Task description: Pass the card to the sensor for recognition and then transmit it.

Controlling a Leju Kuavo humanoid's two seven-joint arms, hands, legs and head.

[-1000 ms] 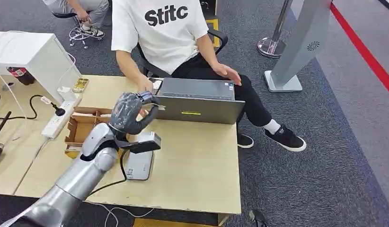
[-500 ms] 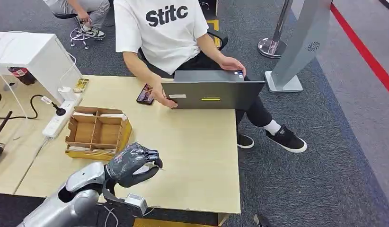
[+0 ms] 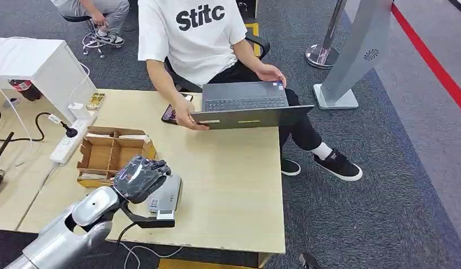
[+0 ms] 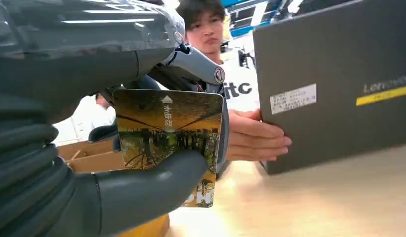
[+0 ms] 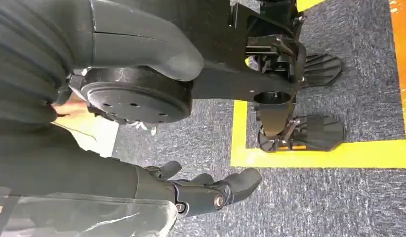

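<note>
My left hand (image 3: 141, 178) hovers low over the grey sensor box (image 3: 173, 191) near the table's front edge. In the left wrist view the thumb and fingers pinch a card (image 4: 167, 134) printed with a yellow-brown picture, and the card stands upright. My left hand (image 4: 67, 148) fills that picture's near side. My right hand (image 5: 203, 191) hangs beside my body over the carpet, fingers loosely apart with nothing in them.
A cardboard divider box (image 3: 111, 152) sits just beyond my left hand. A seated person holds a grey laptop (image 3: 248, 107) at the table's far edge, one hand (image 4: 255, 139) on its lid. A phone (image 3: 172, 112) and a power strip (image 3: 68, 141) lie on the table (image 3: 234, 190).
My left hand came down from near the laptop to the table's front edge, then settled over the sensor. The person pulled the laptop back and tilted it open.
</note>
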